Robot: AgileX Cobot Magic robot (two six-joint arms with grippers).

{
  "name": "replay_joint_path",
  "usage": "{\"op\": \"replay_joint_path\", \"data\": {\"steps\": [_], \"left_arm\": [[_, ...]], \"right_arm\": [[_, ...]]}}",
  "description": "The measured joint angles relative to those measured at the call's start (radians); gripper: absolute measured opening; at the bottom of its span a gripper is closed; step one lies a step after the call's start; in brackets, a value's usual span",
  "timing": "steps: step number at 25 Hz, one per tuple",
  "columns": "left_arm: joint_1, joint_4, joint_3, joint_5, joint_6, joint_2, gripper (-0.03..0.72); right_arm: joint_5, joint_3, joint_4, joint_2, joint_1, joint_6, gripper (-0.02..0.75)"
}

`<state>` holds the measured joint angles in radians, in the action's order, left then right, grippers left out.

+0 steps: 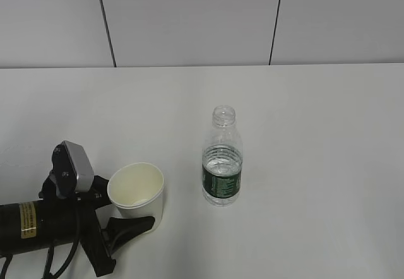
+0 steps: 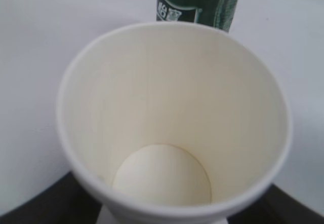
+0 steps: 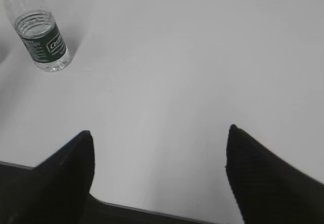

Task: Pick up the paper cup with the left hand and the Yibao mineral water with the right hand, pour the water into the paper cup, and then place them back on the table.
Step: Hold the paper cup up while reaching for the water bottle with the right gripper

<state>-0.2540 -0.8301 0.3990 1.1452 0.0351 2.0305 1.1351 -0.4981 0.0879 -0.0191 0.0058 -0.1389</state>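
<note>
The paper cup [image 1: 137, 194] stands on the white table [image 1: 303, 165], cream-white and empty. My left gripper [image 1: 120, 213] has a finger on each side of it, pressed against its lower wall. In the left wrist view the cup [image 2: 172, 112] fills the frame, with the dark fingers [image 2: 40, 209] showing only at the bottom corners. The Yibao bottle [image 1: 222, 159] stands upright and uncapped to the right of the cup, partly filled with water. My right gripper [image 3: 159, 133] is open and empty, far from the bottle [image 3: 43, 36]. It is out of the exterior view.
A grey panelled wall [image 1: 189, 20] runs behind the table's far edge. The left arm's cables [image 1: 63, 254] hang near the front left corner.
</note>
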Motion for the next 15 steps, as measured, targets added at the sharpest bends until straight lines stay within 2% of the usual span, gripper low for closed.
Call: {"op": "replay_joint_path", "data": {"steps": [4,15], "left_arm": [[0.000,0.000,0.000,0.000,0.000,0.000,0.465],[0.000,0.000,0.000,0.000,0.000,0.000,0.465]], "right_arm": [[-0.043,-0.011,0.000,0.000,0.000,0.000,0.592],[-0.309,0.018,0.002,0.030,0.000,-0.025,0.592]]}}
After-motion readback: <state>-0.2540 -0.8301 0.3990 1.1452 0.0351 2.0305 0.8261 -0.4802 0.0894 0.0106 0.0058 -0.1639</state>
